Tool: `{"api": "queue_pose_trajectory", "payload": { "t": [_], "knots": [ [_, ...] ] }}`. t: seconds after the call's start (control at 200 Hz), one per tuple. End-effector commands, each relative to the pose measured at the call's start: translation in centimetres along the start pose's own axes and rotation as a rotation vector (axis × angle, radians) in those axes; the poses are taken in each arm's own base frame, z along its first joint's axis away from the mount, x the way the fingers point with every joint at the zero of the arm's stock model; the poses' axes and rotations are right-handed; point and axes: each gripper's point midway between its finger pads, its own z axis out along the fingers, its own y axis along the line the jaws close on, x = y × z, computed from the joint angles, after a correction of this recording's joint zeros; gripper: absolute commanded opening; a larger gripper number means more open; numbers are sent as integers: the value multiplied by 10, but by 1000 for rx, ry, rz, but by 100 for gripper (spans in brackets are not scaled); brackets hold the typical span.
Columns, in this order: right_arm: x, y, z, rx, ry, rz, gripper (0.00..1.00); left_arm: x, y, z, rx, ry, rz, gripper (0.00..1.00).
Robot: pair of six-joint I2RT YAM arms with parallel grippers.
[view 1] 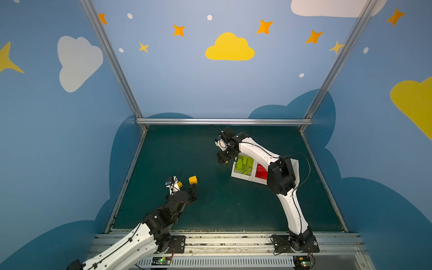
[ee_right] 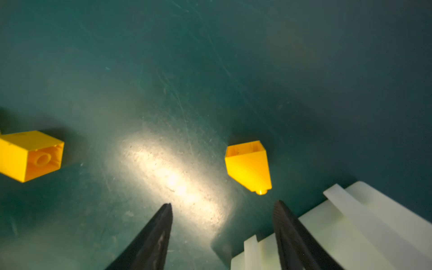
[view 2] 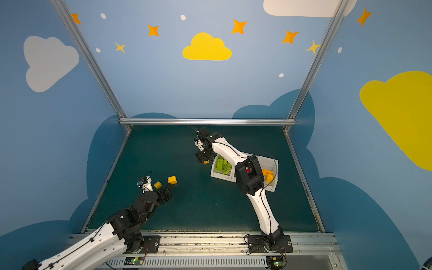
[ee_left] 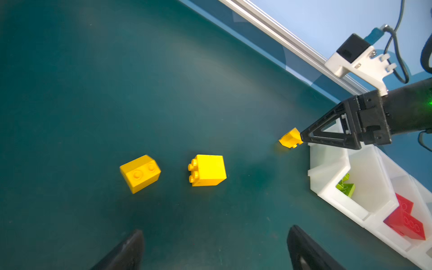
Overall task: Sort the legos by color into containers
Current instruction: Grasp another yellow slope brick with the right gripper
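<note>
Left end effector [ee_left: 216, 230] gapes wide before a studded yellow lego [ee_left: 207, 170].

Enclosed by blue walls [view 1: 187, 88] decorated with white and yellow clouds [view 1: 229, 48], orange stars [view 1: 264, 27] and pale dots [view 1: 209, 17]. Framed with aluminium rails [view 1: 222, 121] at the corners and along the back edge. Floored with a dark teal surface [view 1: 233, 210], finely scratched, marked by one bright glare patch [ee_right: 173, 177].

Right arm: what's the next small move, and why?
Probably ease the right tool forward, shifted a little toward the containers, until its open jaws straddle the sloped yellow brick. That brick lies on the mat just beyond the fingertips, off-centre, and the tool holds nothing.
</note>
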Motion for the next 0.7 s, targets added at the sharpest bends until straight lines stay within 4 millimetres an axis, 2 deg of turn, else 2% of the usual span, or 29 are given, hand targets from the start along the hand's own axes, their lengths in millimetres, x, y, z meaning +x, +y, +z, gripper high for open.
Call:
{"api": "queue_pose_trajectory", "payload": {
  "t": [0.0,0.28,0.435,0.601,0.691],
  "knots": [
    [6,-4,6,16,40,-9,61,2,14,-2,-40,-12,-10,96],
    [5,-9,22,37,59,0,51,0,18,-6,-26,-33,-29,97],
    [2,-12,29,59,63,0,48,1,18,-6,-31,-27,-22,97],
    [1,-16,34,80,71,-7,48,0,17,-5,-31,-28,-23,97],
    [1,-16,34,86,71,-12,53,1,18,-5,-32,-27,-18,97]
  ]
}}
